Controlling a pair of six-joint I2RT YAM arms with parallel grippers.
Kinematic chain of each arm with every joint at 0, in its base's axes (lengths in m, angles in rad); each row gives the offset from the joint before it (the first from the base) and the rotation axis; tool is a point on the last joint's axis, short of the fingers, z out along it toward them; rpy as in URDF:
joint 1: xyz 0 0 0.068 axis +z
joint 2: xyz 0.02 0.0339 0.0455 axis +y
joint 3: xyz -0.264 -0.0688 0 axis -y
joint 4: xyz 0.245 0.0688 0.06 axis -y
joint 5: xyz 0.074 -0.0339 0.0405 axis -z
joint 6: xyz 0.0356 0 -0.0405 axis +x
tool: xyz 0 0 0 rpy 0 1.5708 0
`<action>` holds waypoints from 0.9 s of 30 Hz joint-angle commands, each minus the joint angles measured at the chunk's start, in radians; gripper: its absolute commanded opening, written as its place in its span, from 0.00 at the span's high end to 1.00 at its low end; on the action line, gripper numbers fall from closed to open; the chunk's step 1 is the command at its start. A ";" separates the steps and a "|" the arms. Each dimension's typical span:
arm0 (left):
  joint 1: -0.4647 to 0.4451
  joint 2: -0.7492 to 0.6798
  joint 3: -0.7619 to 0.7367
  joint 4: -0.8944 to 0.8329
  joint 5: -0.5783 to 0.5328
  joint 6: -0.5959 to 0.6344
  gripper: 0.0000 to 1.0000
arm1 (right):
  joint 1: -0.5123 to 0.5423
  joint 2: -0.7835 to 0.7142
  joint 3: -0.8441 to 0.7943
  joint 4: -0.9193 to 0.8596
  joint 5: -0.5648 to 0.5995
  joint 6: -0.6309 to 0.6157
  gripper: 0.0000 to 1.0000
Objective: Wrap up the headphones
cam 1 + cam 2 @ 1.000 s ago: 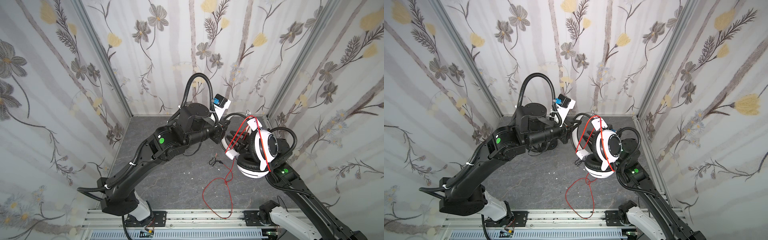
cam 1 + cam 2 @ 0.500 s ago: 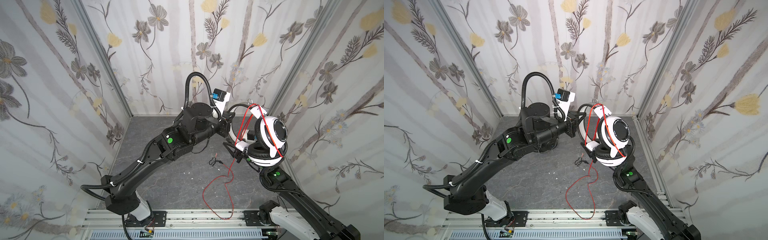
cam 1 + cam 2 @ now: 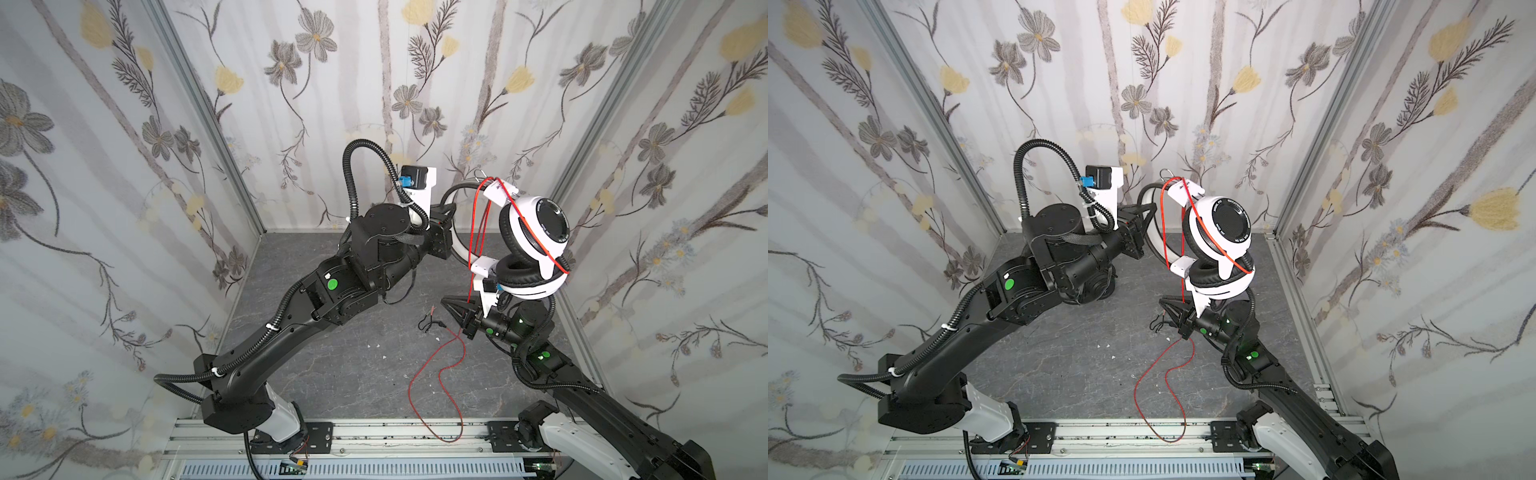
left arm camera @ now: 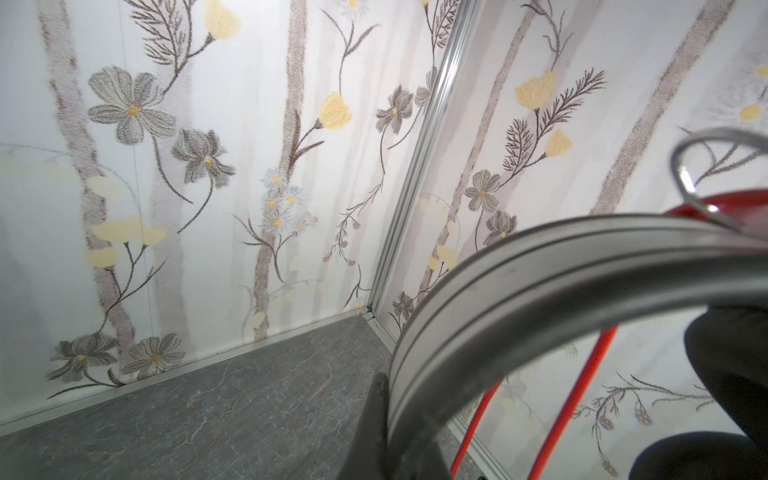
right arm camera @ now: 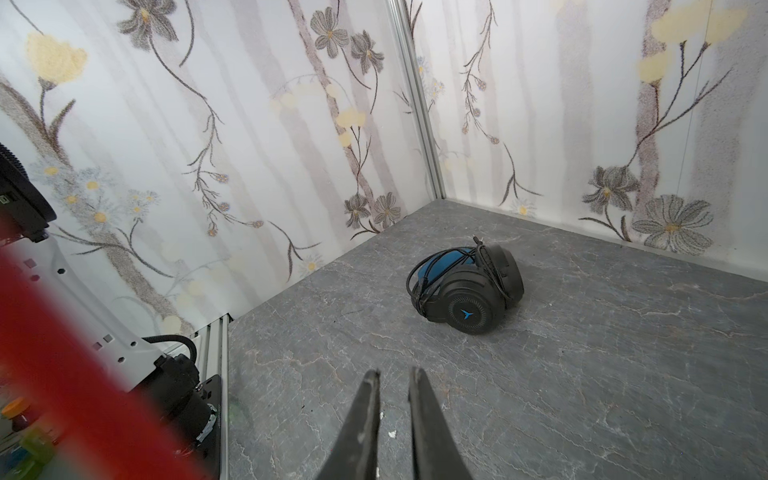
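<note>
The white headphones (image 3: 536,232) (image 3: 1221,232) hang in the air at the right in both top views, with black earpads and a red cable (image 3: 440,374) (image 3: 1163,374) looped over them. My left gripper (image 3: 451,232) (image 3: 1148,220) (image 4: 395,386) is shut on their headband (image 4: 540,282). The cable trails down to the floor. Below the earcups my right gripper (image 3: 446,301) (image 3: 1165,301) (image 5: 392,372) points left, jaws a narrow gap apart with nothing between; the cable passes beside it. The black headphones (image 5: 465,291), cable wound round them, lie on the floor near the far left corner.
Floral walls close in the grey stone-look floor (image 3: 353,374) on three sides. An aluminium rail (image 3: 374,432) runs along the front, and a loop of the red cable lies over it. A small dark plug end (image 3: 430,322) lies on the floor by the right gripper.
The left arm has lifted the white headphones higher and towards the back. The right gripper now shows below the earcups and its jaws have drawn closer together.
</note>
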 commanded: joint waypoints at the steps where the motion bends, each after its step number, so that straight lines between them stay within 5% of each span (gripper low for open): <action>1: 0.008 -0.013 -0.011 0.178 -0.073 -0.071 1.00 | 0.008 0.012 -0.005 -0.001 0.025 -0.023 0.85; 12: 0.042 -0.069 -0.140 0.219 -0.291 -0.130 1.00 | 0.066 0.076 0.085 -0.164 0.061 -0.116 0.98; 27: 0.147 -0.139 -0.251 0.184 -0.389 -0.135 1.00 | 0.181 0.040 0.117 -0.270 0.126 -0.221 1.00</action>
